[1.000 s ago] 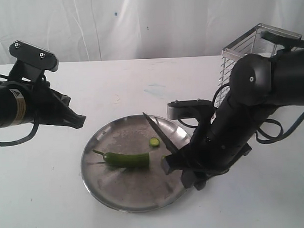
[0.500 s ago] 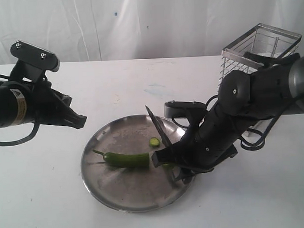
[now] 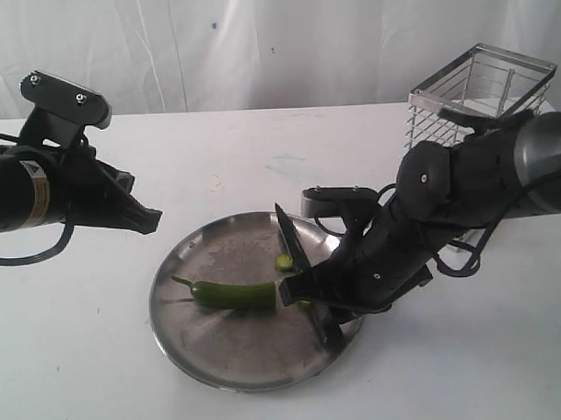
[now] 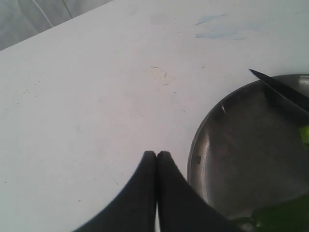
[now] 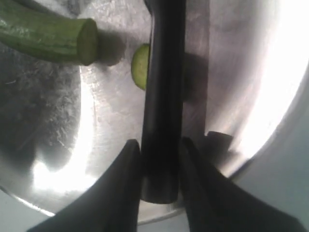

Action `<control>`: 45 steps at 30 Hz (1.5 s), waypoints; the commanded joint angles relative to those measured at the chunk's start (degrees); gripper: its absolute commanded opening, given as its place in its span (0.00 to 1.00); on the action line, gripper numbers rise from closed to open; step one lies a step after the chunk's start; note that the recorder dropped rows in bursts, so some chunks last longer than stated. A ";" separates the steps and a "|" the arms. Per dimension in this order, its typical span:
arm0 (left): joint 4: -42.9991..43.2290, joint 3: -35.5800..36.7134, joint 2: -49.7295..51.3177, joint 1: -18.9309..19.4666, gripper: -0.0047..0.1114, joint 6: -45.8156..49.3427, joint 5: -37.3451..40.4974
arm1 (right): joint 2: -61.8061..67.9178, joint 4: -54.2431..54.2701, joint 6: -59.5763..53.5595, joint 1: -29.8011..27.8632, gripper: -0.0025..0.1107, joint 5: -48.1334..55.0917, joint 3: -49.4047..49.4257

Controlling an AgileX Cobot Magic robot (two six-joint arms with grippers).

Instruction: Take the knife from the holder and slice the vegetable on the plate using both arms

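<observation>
Right pincer [image 5: 159, 145] is holding the knife [image 5: 164, 72]: one finger is pressing on each side of the black handle, no gap showing. Handle butt is sitting over the rim of the plate [image 3: 221, 364] on the side nearest the exterior camera. Blade is running across the plate, tip poking just past the far rim. A cut chili slice [image 5: 139, 65] is lying on the plate, partly tucked under the handle. The green chili [image 3: 233, 295] is lying near the plate's middle, cut end facing the knife and just apart from it, stem pointing away. Right arm [image 3: 464, 181] is leaning low over the plate's right edge. Wire holder [image 3: 479, 83] is standing on the worktop [image 3: 260, 146] behind that arm, off the plate. Left pincer [image 4: 156, 154] is pressed fully together, gripping nothing, hovering over the worktop left of the plate, well apart from the chili.
</observation>
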 commanded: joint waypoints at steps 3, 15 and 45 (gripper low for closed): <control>0.81 -0.31 0.10 -0.16 0.04 -0.01 0.27 | -6.41 -1.31 -1.37 -0.14 0.26 3.21 -0.03; 0.81 -0.31 0.10 -0.16 0.04 -0.01 -0.55 | -32.76 -29.01 11.66 -5.44 0.02 -1.15 -0.04; 0.81 -0.20 0.10 -0.16 0.04 -0.40 -2.32 | -88.68 -53.88 40.42 -33.17 0.02 -16.12 31.52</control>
